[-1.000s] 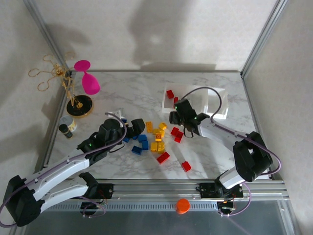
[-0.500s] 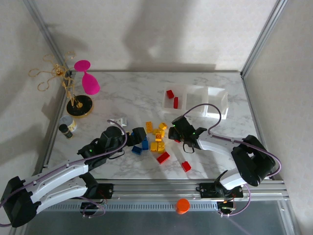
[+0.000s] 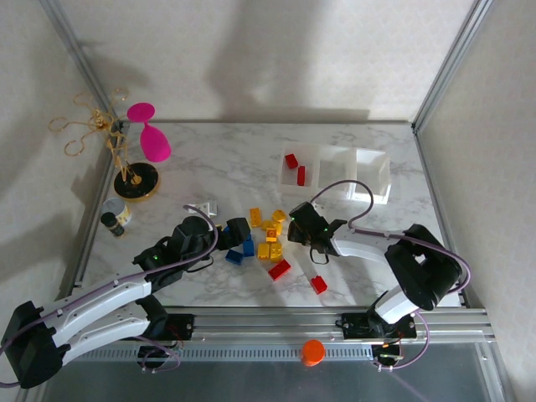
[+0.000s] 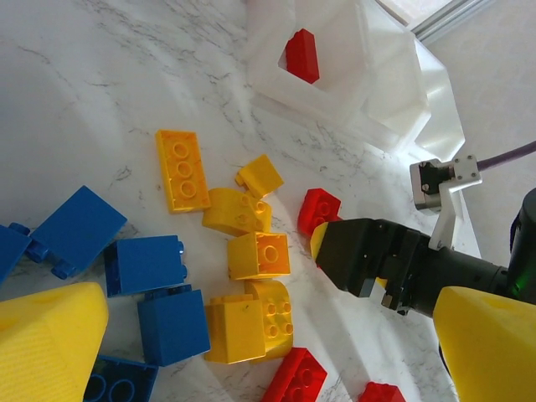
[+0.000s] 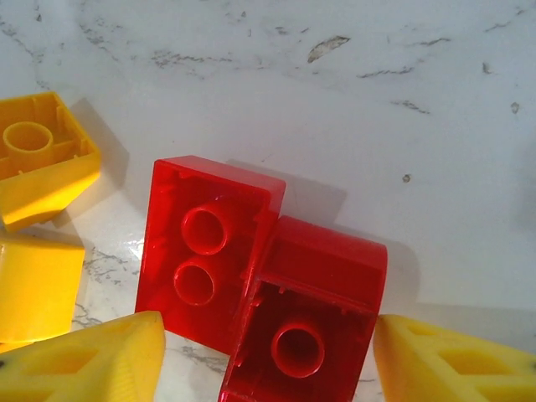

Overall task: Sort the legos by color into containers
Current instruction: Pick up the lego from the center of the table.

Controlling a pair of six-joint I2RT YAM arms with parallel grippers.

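Marble tabletop (image 5: 352, 75) — two touching red legos (image 5: 251, 276) between the right gripper's (image 5: 268, 362) jaws.

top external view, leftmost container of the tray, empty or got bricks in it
Not empty: two red legos lie inside the walls of the leftmost container.

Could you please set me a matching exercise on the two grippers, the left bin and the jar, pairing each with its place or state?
Things:
1. right gripper
2. left gripper
3. left bin
4. jar

Places or states:
a. two red bricks inside
b. at the left edge of the table
c. open above blue bricks and yellow bricks
d. fingers flank a red pair on the table

Pairs: 1-d, 2-c, 3-a, 4-b
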